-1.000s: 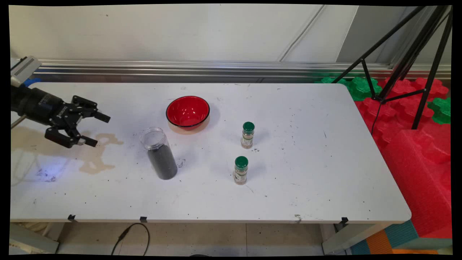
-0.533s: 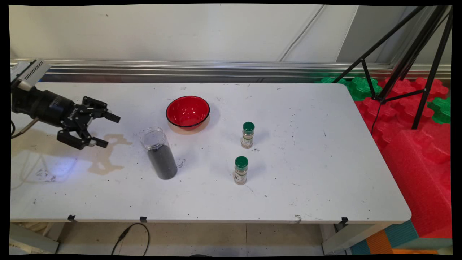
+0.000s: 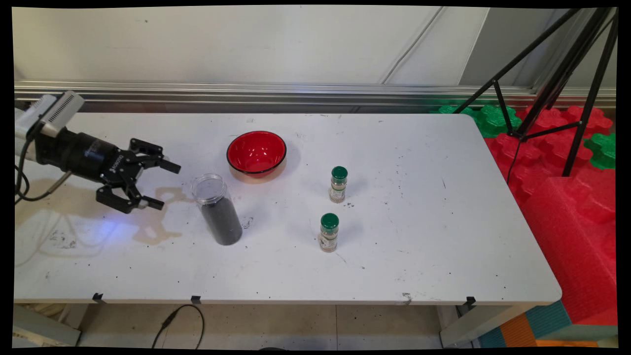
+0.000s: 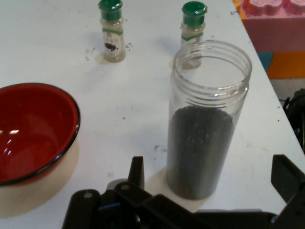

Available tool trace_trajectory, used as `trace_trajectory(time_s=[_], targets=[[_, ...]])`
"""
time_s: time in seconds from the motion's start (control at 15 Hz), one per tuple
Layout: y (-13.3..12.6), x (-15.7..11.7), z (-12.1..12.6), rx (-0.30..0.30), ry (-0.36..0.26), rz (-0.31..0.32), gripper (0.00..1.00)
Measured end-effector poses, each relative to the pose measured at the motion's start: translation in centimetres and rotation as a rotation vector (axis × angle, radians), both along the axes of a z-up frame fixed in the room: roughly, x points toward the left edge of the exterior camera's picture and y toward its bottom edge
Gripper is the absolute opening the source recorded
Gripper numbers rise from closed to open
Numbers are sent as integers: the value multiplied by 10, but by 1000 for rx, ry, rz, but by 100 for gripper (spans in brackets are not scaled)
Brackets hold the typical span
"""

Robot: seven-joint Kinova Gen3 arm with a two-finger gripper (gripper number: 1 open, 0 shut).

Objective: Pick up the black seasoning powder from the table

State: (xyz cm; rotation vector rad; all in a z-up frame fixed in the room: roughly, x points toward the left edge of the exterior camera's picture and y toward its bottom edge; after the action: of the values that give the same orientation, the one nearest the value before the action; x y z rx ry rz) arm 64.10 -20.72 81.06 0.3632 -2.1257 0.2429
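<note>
Two spice jars (image 3: 337, 184) (image 3: 329, 232) with green caps stand on the table (image 3: 419, 236), one behind the other; we count also one red bowl (image 3: 256, 152) and one clear jar (image 3: 217, 209) without a lid, about two thirds full of dark grains. In the hand view each spice jar (image 4: 112, 31) (image 4: 192, 29) bears a small label, but we cannot read its print. White lettering runs along the black wrist in the main view, and we cannot make it out either.

We see the gripper (image 3: 160, 186) slanting down over the table's left part, its fingers spread wide and holding nothing. It points at the clear jar, near it but not touching. In the hand view the jar (image 4: 207, 119) stands upright between the two fingers (image 4: 137, 172), ahead of their tips, with the bowl (image 4: 33, 131) to its left and the spice jars beyond it.

Compared with the picture a second ago, the gripper has moved rightward toward the clear jar, with its opening unchanged. The bowl and all three jars stand where they stood. The gripper's shadow falls on the table.
</note>
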Motion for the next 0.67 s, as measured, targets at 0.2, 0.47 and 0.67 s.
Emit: trace_trajectory(time_s=[0.2, 0.47, 0.67], targets=[[1, -11, -10, -18, 12, -19, 100], [1, -25, -22, -42, 27, -35, 100], [0, -34, -29, -59, 39, -40, 100]])
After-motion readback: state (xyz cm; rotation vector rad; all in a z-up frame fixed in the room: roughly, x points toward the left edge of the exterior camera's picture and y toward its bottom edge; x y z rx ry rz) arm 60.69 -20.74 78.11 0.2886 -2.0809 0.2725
